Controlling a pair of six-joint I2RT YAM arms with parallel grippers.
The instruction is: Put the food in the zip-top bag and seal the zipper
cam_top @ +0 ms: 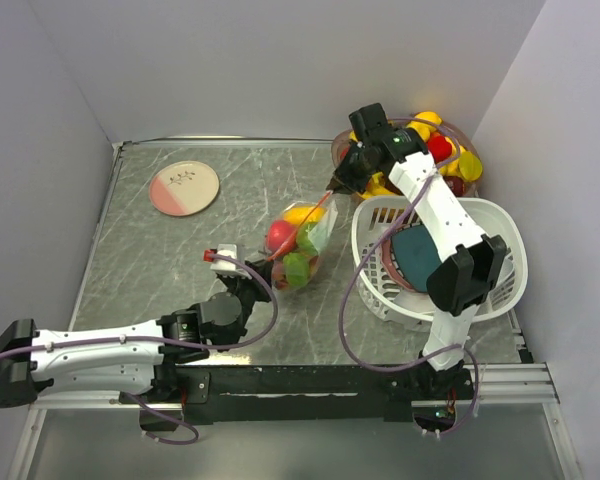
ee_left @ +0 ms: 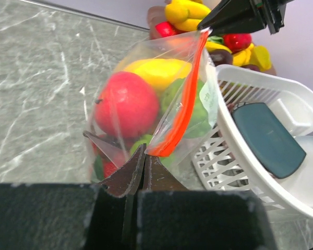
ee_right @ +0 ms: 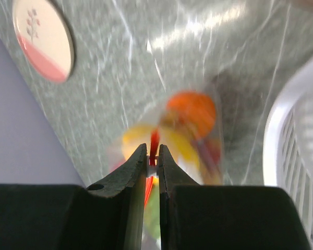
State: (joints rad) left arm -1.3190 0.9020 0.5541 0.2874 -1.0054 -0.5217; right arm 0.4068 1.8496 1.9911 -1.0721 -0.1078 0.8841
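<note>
The zip-top bag [cam_top: 302, 250] hangs stretched between my two grippers above the table, holding food: a red fruit [ee_left: 126, 104], a yellow one [ee_left: 159, 70] and green pieces [ee_left: 190, 104]. The orange-red zipper [ee_left: 185, 107] runs slantwise along the bag's mouth. My left gripper [ee_left: 144, 156] is shut on the bag's near corner, at the low end of the strip. At the far, upper end my right gripper [cam_top: 337, 187] is shut on the zipper, and its wrist view shows the white slider [ee_right: 152, 162] pinched between the jaws. The right wrist view blurs the bag [ee_right: 188, 130] below.
A white slatted basket [cam_top: 500, 250] with a teal plate [cam_top: 420, 255] inside stands right of the bag. Behind it is a clear bowl [cam_top: 450, 150] heaped with more toy fruit. A pink-and-white plate [cam_top: 184, 188] lies at the back left. Walls close in on three sides.
</note>
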